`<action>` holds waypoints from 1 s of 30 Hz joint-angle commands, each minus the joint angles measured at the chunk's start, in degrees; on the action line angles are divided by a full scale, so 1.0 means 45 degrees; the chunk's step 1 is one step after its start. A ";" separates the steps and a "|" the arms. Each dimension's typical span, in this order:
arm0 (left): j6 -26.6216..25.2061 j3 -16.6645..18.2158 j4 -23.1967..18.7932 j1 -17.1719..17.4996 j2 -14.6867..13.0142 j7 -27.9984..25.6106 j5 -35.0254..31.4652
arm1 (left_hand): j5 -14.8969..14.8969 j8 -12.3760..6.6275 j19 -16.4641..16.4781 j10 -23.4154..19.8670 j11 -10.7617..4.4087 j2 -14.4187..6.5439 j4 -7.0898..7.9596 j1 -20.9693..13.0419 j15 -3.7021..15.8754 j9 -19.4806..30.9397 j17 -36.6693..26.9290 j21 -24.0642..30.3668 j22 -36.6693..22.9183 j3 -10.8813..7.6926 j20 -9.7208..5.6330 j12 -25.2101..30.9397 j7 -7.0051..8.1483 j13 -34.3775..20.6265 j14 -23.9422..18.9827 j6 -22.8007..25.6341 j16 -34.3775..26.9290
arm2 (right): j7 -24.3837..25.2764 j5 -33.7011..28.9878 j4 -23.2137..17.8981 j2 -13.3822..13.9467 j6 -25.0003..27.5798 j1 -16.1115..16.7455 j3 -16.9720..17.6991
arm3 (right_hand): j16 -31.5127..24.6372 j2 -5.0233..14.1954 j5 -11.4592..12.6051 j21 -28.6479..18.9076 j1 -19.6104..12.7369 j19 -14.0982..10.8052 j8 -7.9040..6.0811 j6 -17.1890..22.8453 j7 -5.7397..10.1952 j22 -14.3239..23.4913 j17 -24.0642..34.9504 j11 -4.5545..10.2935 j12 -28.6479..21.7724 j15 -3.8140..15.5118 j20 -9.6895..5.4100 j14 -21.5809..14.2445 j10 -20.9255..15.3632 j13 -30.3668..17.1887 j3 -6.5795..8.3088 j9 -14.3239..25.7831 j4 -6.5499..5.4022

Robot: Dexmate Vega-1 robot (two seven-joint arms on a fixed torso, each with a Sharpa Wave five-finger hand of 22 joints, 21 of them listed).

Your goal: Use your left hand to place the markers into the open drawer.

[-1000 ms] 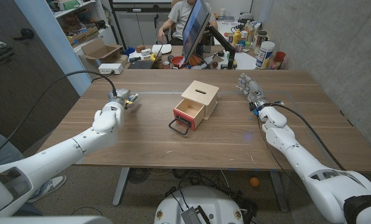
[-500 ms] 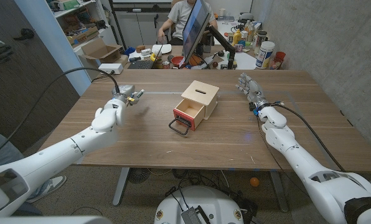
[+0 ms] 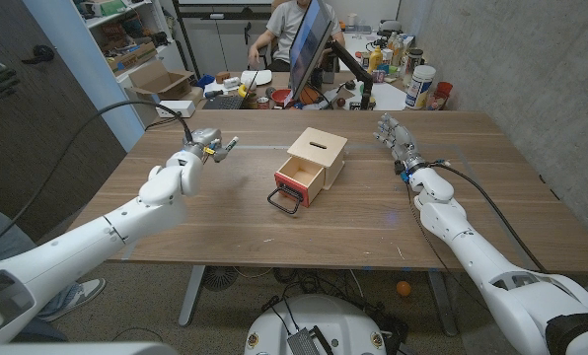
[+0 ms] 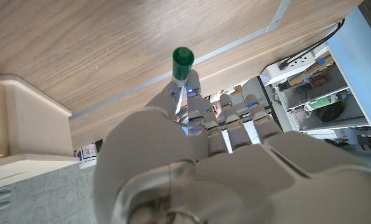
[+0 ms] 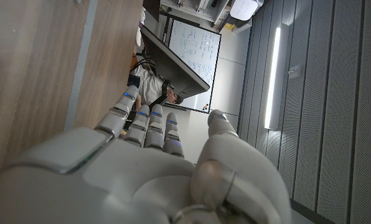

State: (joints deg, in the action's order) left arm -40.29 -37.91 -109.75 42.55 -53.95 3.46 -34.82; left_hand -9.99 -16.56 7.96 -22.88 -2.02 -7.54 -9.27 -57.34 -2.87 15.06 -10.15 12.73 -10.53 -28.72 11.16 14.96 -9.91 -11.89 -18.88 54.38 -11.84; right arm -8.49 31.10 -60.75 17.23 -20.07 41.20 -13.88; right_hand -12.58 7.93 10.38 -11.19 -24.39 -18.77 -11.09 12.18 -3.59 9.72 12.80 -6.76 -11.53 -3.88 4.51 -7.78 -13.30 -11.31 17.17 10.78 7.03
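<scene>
My left hand [image 3: 197,150] hangs above the table's left half and pinches a marker [image 3: 227,145] with a green cap [image 4: 182,60] that sticks out toward the box. A small wooden box [image 3: 317,155] stands mid-table, its drawer [image 3: 299,182] pulled out toward me with a black handle [image 3: 284,201] in front. The drawer's front is red; its inside is pale wood and looks empty. A corner of the box [image 4: 17,130] also shows in the left wrist view. My right hand [image 3: 395,133] stands at the far right of the table, fingers extended, holding nothing [image 5: 148,162].
A monitor [image 3: 309,39] and a cluttered desk with bottles [image 3: 420,87] stand behind the table's far edge, where a person [image 3: 279,25] sits. A cardboard box [image 3: 161,84] lies at the back left. Black cables trail from both wrists.
My left hand has risen and moved right toward the box, carrying the marker. The right arm has stayed still.
</scene>
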 commanded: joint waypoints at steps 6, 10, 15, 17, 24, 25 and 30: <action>0.1079 0.0482 -0.1538 -0.0182 -0.0897 0.1592 0.0608 | -0.0076 0.0003 -0.0088 0.0020 0.0077 -0.0470 0.0007 -0.0637 -0.0084 0.0183 -0.0029 -0.0080 -0.0063 0.0120 0.0105 -0.0131 0.0682 -0.0025 0.0055 0.0678 0.0116 | 0.0018 0.0085 0.0071 -0.0106 -0.0245 -0.0020 0.0022 | -0.0027 0.0005 0.0058 0.0002 0.0086 0.0028 -0.0030 0.0060 0.0052 0.0059 0.0001 0.0004 -0.0037 -0.0011 0.0043 -0.0041 -0.0030 -0.0055 0.0028 0.0029 0.0053; 0.1238 0.0198 -0.1617 -0.0454 -0.1004 0.1972 -0.0116 | -0.0077 0.0009 -0.0099 0.0019 0.0058 -0.0484 0.0021 -0.0640 -0.0081 0.0210 -0.0031 -0.0084 -0.0064 0.0135 0.0107 -0.0141 0.0694 -0.0028 0.0052 0.0678 0.0114 | 0.0004 0.0092 0.0130 -0.0140 -0.0339 -0.0031 0.0031 | -0.0025 0.0004 0.0058 -0.0001 0.0087 0.0024 -0.0035 0.0072 0.0048 0.0059 0.0001 0.0003 -0.0038 -0.0010 0.0049 -0.0037 -0.0032 -0.0055 0.0027 0.0029 0.0053; 0.1514 -0.0290 -0.1533 -0.0766 -0.1107 0.2305 -0.1660 | -0.0079 0.0015 -0.0105 0.0000 0.0069 -0.0493 0.0030 -0.0649 -0.0081 0.0246 -0.0032 -0.0084 -0.0065 0.0155 0.0115 -0.0148 0.0708 -0.0033 0.0060 0.0677 0.0117 | -0.0016 0.0161 0.0205 -0.0194 -0.0466 0.0013 0.0085 | -0.0029 0.0001 0.0058 -0.0003 0.0088 0.0020 -0.0035 0.0071 0.0052 0.0059 0.0000 0.0009 -0.0034 -0.0013 0.0045 -0.0050 -0.0023 -0.0055 0.0025 0.0029 0.0056; 0.1693 -0.0382 -0.1488 -0.0819 -0.1100 0.2388 -0.2210 | -0.0080 0.0018 -0.0109 0.0000 0.0055 -0.0495 0.0033 -0.0651 -0.0079 0.0256 -0.0032 -0.0085 -0.0066 0.0160 0.0108 -0.0152 0.0709 -0.0034 0.0061 0.0675 0.0117 | -0.0007 0.0183 0.0220 -0.0209 -0.0497 0.0044 0.0106 | -0.0029 -0.0003 0.0056 -0.0003 0.0094 0.0023 -0.0035 0.0072 0.0050 0.0059 0.0001 0.0004 -0.0036 -0.0011 0.0041 -0.0048 -0.0029 -0.0055 0.0020 0.0029 0.0053; 0.2564 -0.0446 -0.1296 -0.1037 -0.0923 0.2790 -0.3647 | -0.0078 0.0009 -0.0141 -0.0005 -0.0021 -0.0499 0.0046 -0.0658 -0.0027 0.0307 -0.0033 -0.0096 -0.0066 0.0190 0.0095 -0.0169 0.0763 -0.0040 0.0078 0.0711 0.0122 | -0.0058 0.0266 0.0352 -0.0291 -0.0660 0.0056 0.0169 | -0.0027 0.0002 0.0057 -0.0002 0.0094 0.0027 -0.0037 0.0078 0.0059 0.0059 0.0001 0.0009 -0.0036 -0.0024 0.0053 -0.0044 -0.0027 -0.0055 0.0020 0.0029 0.0054; 0.2684 -0.0440 -0.1276 -0.1065 -0.0886 0.2842 -0.3840 | -0.0078 0.0006 -0.0152 -0.0008 -0.0036 -0.0500 0.0047 -0.0660 -0.0027 0.0312 -0.0034 -0.0100 -0.0067 0.0193 0.0102 -0.0169 0.0769 -0.0041 0.0085 0.0722 0.0124 | -0.0074 0.0272 0.0390 -0.0310 -0.0696 0.0041 0.0174 | -0.0030 0.0001 0.0058 -0.0003 0.0089 0.0026 -0.0037 0.0078 0.0067 0.0059 -0.0001 0.0002 -0.0034 -0.0021 0.0048 -0.0054 -0.0024 -0.0055 0.0022 0.0029 0.0058; 0.3267 -0.0304 -0.1215 -0.1121 -0.0699 0.3021 -0.4537 | -0.0078 0.0013 -0.0202 -0.0009 -0.0088 -0.0500 0.0053 -0.0670 0.0031 0.0355 -0.0034 -0.0117 -0.0067 0.0216 0.0090 -0.0185 0.0792 -0.0046 0.0097 0.0714 0.0128 | -0.0179 0.0325 0.0597 -0.0415 -0.0826 -0.0060 0.0197 | -0.0026 -0.0002 0.0058 -0.0002 0.0090 0.0032 -0.0039 0.0085 0.0065 0.0059 -0.0002 -0.0001 -0.0037 -0.0015 0.0046 -0.0047 -0.0032 -0.0055 0.0021 0.0029 0.0060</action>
State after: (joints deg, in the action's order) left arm -30.73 -39.19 -115.83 38.70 -58.14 14.53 -46.71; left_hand -9.98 -16.11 7.23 -22.86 -2.05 -7.55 -8.94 -57.36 -2.89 16.38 -10.15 12.47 -10.53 -27.94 11.47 14.14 -9.89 -11.88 -18.43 54.38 -11.39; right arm -8.68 32.12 -59.43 16.14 -22.70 41.32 -13.30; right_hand -12.58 7.93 10.38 -11.19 -24.39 -18.77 -11.09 12.18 -3.59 9.72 12.80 -6.76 -11.53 -3.88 4.51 -7.78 -13.30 -11.31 17.17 10.78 7.03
